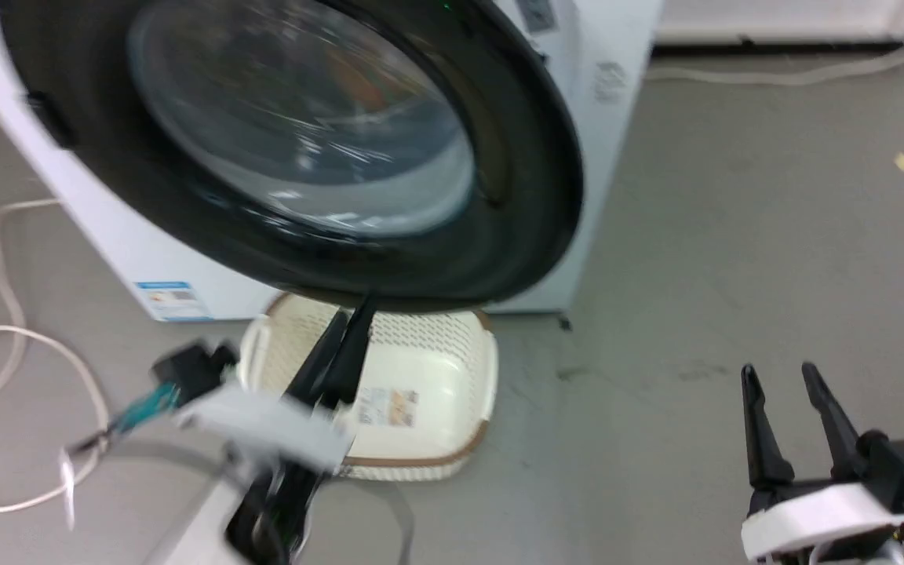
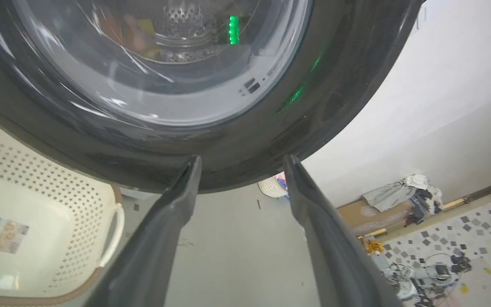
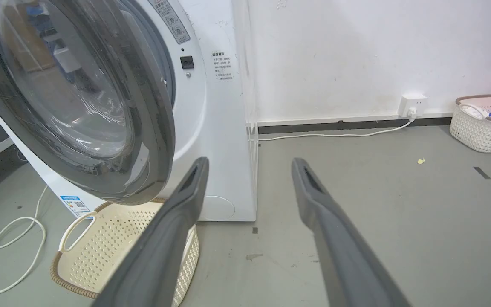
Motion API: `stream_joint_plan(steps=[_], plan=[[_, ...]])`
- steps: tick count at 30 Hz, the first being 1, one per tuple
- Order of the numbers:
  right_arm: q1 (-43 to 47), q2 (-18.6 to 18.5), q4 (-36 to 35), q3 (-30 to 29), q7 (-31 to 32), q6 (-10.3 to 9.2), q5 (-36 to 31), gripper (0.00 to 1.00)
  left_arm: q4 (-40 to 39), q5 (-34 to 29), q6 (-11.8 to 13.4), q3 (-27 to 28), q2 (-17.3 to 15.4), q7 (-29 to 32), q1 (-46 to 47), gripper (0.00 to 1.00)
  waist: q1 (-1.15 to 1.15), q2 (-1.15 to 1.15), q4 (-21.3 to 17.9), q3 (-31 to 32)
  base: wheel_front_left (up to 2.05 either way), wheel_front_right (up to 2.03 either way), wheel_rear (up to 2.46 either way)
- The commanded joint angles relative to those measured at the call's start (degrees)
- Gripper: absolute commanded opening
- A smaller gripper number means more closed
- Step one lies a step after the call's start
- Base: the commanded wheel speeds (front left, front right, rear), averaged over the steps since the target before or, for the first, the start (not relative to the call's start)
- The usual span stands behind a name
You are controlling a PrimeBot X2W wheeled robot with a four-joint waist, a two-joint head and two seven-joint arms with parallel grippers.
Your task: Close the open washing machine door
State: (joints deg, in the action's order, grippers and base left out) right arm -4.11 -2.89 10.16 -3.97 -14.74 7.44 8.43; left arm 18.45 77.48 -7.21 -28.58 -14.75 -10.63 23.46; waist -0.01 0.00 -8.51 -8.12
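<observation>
The washing machine door (image 1: 499, 196) is a big round glossy black ring with a bulging glass window, standing swung out from the white machine front (image 3: 224, 149). In the left wrist view the door (image 2: 228, 145) looms right over my left gripper (image 2: 242, 158). That gripper is open, and both tips sit at the door's lower rim; whether they touch it I cannot tell. In the head view the left gripper (image 1: 354, 310) points up under the rim. My right gripper (image 1: 779, 370) is open and holds nothing, low at the right and well away from the door (image 3: 151, 128).
A cream perforated basket (image 1: 428, 369) sits on the floor beneath the door, under my left arm. A white cable (image 1: 5, 337) loops on the floor at the left. Another basket with clothes (image 3: 484, 128) stands by the wall near a socket (image 3: 414, 104).
</observation>
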Motion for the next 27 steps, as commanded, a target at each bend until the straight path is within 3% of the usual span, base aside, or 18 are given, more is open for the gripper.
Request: stream_joint_plan(steps=[1,4,5,6,7,8,9,10,11,12,19,26,27], plan=[[1.57,0.02,-0.83,-0.01,-0.26,0.05,-0.45,1.00,-1.49,-4.22,-0.26,-1.21,-2.85,-2.37,-3.29,1.00,0.01,0.00,5.28,4.82,0.00,0.00,0.00],[3.77,0.02,-1.47,0.40,-0.26,0.05,-0.55,1.00,-1.55,-12.31,0.32,-0.40,-5.75,-4.09,-6.98,1.00,0.01,0.00,8.19,6.83,0.00,0.00,0.00],[3.77,0.02,-1.47,0.40,-0.26,0.05,-0.55,1.00,-1.55,-12.31,0.32,-0.40,-5.75,-4.09,-6.98,1.00,0.01,0.00,8.19,6.83,0.00,0.00,0.00],[5.06,0.02,-1.73,0.89,-0.26,0.05,-0.74,1.00,-3.05,-19.24,2.27,2.77,-6.37,-4.30,-8.52,1.00,0.01,0.00,9.77,8.00,0.00,0.00,0.00],[5.06,0.02,-1.73,0.89,-0.26,0.05,-0.74,1.00,-3.05,-19.24,2.27,2.77,-6.37,-4.30,-8.52,1.00,0.01,0.00,9.77,8.00,0.00,0.00,0.00],[5.51,0.02,-1.92,1.15,-0.26,0.05,-0.75,1.00,-4.59,-23.87,3.28,4.61,-6.69,-4.32,-9.39,1.00,0.01,0.00,10.40,8.28,0.00,0.00,0.00],[6.03,0.02,-2.35,1.64,-0.26,0.05,-0.74,1.00,-7.91,-32.96,4.95,7.06,-6.95,-4.34,-11.95,1.00,0.01,0.00,11.39,8.70,0.00,0.00,0.00],[6.03,0.02,-2.35,1.64,-0.26,0.05,-0.74,1.00,-7.91,-32.96,4.95,7.06,-6.95,-4.34,-11.95,1.00,0.01,0.00,11.39,8.70,0.00,0.00,0.00],[6.36,0.02,-2.66,1.95,-0.26,0.05,-0.84,1.00,-11.40,-40.02,6.41,9.87,-6.42,-4.35,-14.71,1.00,0.01,0.00,12.16,8.99,0.00,0.00,0.00],[6.36,0.02,-2.66,1.95,-0.26,0.05,-0.84,1.00,-11.40,-40.02,6.41,9.87,-6.42,-4.35,-14.71,1.00,0.01,0.00,12.16,8.99,0.00,0.00,0.00],[6.92,0.02,-2.83,3.22,-0.26,0.05,-0.99,1.00,-18.21,-57.35,7.65,13.36,-3.66,-4.36,-22.30,1.00,0.01,0.00,13.12,9.19,0.00,0.00,0.00],[7.44,0.02,-2.35,5.04,-0.23,0.05,-0.44,1.00,-18.10,-66.40,11.33,13.81,-1.18,-4.36,-25.91,1.00,0.01,0.00,13.01,7.95,0.00,0.00,0.00],[7.25,0.02,-2.37,5.56,-0.16,0.05,-0.64,0.74,-18.14,-67.44,11.58,13.71,-1.05,-4.36,-25.95,1.00,0.01,0.00,13.07,7.26,0.00,0.00,0.00]])
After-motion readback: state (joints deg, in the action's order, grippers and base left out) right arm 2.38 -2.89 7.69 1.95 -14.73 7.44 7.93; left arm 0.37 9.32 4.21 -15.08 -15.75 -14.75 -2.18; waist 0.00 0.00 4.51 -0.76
